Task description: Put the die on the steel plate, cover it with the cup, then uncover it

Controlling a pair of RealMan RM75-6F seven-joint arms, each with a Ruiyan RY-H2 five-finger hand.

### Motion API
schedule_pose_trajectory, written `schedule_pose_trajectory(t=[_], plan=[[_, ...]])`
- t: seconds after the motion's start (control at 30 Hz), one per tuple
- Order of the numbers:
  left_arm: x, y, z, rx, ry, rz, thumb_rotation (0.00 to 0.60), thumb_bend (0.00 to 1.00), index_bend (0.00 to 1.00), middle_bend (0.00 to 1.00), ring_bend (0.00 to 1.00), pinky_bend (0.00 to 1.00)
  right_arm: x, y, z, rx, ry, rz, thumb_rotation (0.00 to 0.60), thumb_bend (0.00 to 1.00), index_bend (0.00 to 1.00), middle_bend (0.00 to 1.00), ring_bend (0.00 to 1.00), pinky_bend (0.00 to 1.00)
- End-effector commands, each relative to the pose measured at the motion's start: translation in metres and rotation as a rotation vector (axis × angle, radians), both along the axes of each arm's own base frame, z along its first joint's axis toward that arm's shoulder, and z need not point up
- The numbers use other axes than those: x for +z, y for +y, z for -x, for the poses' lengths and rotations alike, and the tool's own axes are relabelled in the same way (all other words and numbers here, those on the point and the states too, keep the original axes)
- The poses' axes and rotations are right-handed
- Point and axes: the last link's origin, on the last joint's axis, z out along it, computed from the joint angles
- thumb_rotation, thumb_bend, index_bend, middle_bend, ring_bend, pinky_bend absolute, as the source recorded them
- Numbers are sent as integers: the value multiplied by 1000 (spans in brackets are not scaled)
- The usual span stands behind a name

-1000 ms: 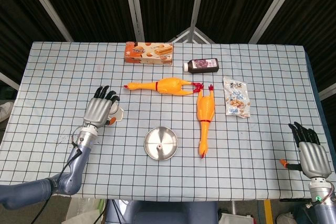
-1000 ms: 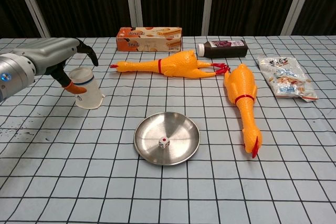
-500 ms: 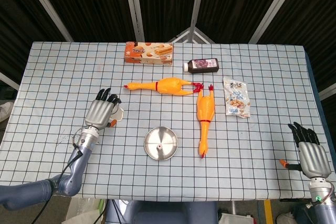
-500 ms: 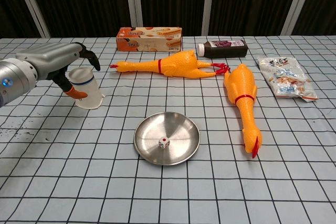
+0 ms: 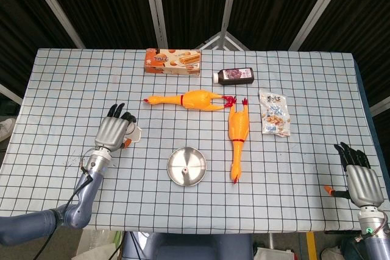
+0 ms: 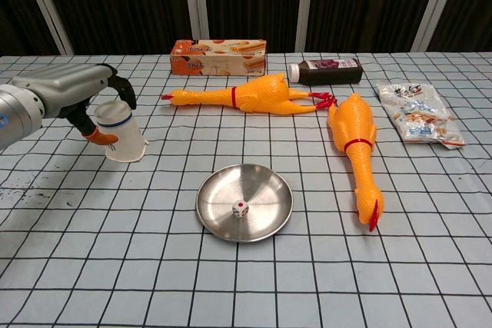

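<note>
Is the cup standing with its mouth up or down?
Mouth down. In the chest view the cup stands on the table with its wider rim at the bottom and the closed, narrower end on top.

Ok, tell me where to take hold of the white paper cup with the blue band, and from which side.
Grip the white paper cup with the blue band around its side wall, near the narrow top end. It stands mouth down, flaring toward the table, so a wrap there should hold. Come from its left, where the left hand already is, its fingers curling over the cup.
</note>
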Motion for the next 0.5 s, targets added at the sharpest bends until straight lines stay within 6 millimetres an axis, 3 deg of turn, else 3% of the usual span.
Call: schedule_pose_trajectory(t=[0.03, 0.17, 0.5], plan=[[0, -1, 4, 25, 29, 19, 600, 364, 287, 158, 0, 0, -1, 0, 0, -2, 1, -3, 600, 21, 53, 0, 88, 0], [2, -2, 5, 47, 47, 34, 600, 359, 280, 170, 0, 0, -1, 0, 0, -7, 3, -3, 600, 21, 53, 0, 88, 0], [14, -5, 2, 53, 45, 20, 600, 349, 298, 364, 0, 0, -2, -1, 0, -7, 7, -7, 600, 21, 53, 0, 87, 0]])
